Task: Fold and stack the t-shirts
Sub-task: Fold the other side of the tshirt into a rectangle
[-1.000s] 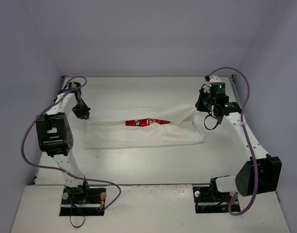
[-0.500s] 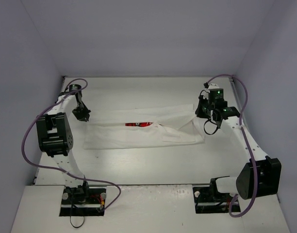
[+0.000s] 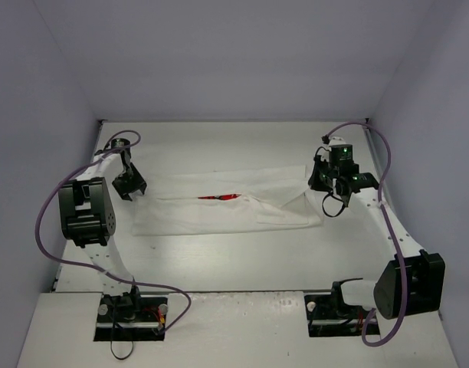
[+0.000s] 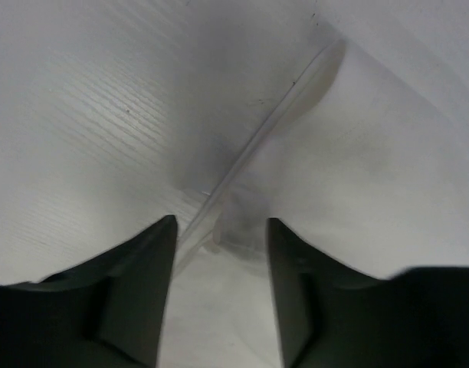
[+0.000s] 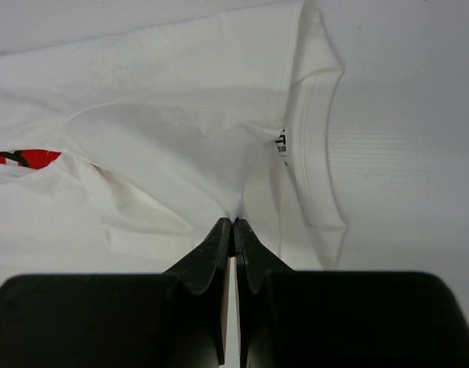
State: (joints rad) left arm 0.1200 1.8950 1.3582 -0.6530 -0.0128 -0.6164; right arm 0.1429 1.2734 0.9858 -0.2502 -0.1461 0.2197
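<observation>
**Fold coming down: the upper layer now hides nearly all of the red graphic point(image 3: 218, 198).**

Within the last second we have lowered the folded half of the t-shirt point(image 3: 234, 213), and the graphic has shrunk from a wide patch to a sliver, so we judge this lengthwise fold almost laid. The t-shirt lies as a long band across the middle of the tabletop point(image 3: 242, 257), from near the left edge towards the right edge. Our right gripper point(image 3: 326, 181) is pinched tight on fabric beside the collar point(image 5: 315, 153). Our left gripper point(image 3: 130, 188) stands apart over the hem point(image 4: 257, 138), gripping nothing.
</observation>
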